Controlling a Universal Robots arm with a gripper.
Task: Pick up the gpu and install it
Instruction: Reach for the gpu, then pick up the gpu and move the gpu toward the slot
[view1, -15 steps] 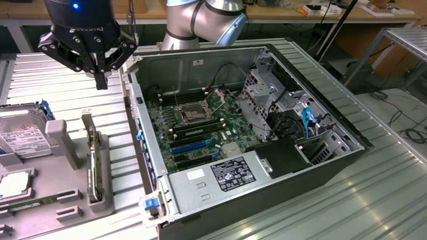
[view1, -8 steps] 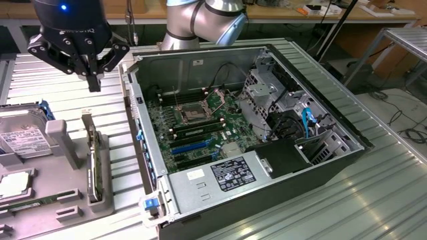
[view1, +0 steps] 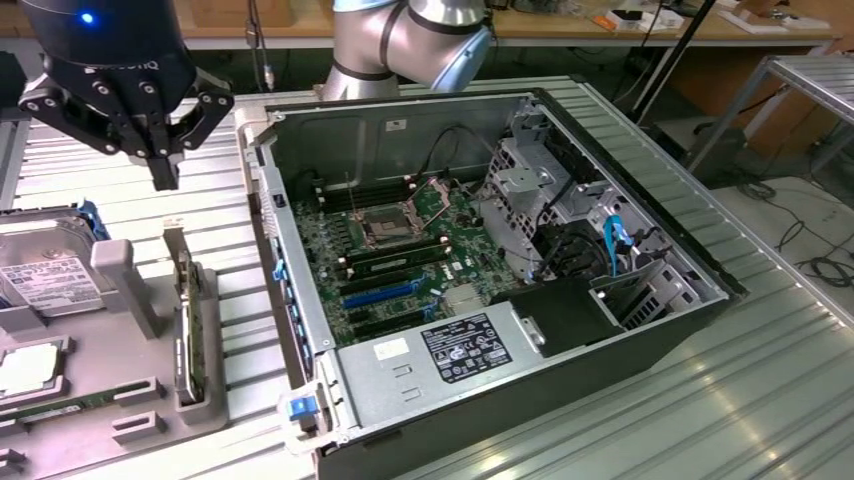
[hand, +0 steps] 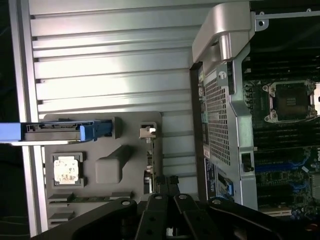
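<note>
Exterior view: the gripper (view1: 163, 172) is seen closed and empty, hung clear of the gpu (view1: 188, 320), which stands on edge in the grey holder (view1: 134, 290). Wrist view: the card's edge is probably just ahead of the fingertips (hand: 161, 183). If the gripper were lowered unopened or off-line, the card could be struck or tipped.

Exterior view looks obliquely down; wrist view, seemingly nearer, straight down; both share case (view1: 627, 390) (hand: 220, 100), tray (view1: 134, 290) (hand: 130, 125).

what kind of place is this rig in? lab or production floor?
Likely a robotics lab bench for PC assembly trials, not a production line: an open PC case with bare motherboard, a grey fixture tray holding loose parts, and cluttered wooden workbenches behind the arm.
</note>
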